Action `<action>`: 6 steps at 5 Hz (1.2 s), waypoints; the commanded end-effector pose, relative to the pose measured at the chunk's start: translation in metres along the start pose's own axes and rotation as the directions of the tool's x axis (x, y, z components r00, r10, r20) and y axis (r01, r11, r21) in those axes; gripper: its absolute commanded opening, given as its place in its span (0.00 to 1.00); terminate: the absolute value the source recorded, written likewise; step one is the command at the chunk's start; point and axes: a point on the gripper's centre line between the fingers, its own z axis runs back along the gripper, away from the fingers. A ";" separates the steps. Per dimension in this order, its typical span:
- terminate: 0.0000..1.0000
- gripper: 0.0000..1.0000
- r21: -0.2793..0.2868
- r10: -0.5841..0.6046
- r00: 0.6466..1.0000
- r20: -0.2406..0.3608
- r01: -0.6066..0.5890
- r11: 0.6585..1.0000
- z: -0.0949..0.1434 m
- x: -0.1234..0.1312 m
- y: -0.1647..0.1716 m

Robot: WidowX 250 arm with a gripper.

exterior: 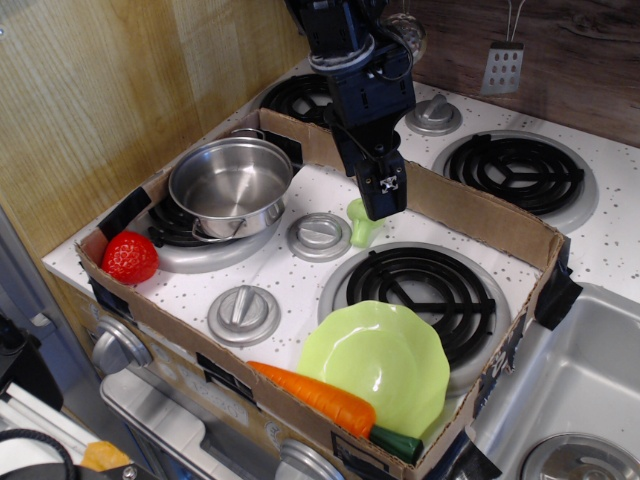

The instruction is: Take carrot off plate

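The orange carrot with its dark green stem end lies along the front cardboard wall, resting against the front-left rim of the plate. The lime-green scalloped plate sits on the front of the right front burner and has nothing on its middle. My gripper hangs above the middle of the stove top, well behind the plate and carrot. Its fingers look closed together and hold nothing.
A steel pot stands on the left burner and a red strawberry lies at the left corner. A small pale green item sits just beside the gripper tip. A low cardboard wall rings the stove top. A sink is at the right.
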 end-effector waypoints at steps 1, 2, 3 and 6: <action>0.00 1.00 0.000 0.000 1.000 0.000 0.000 1.000 0.000 0.000 0.000; 0.00 1.00 -0.008 -0.002 0.998 -0.064 0.002 1.000 0.009 0.005 -0.007; 0.00 1.00 0.029 -0.036 0.997 -0.075 0.038 0.999 0.015 -0.001 -0.019; 0.00 1.00 -0.128 -0.278 0.961 -0.003 0.275 0.953 0.000 -0.043 -0.056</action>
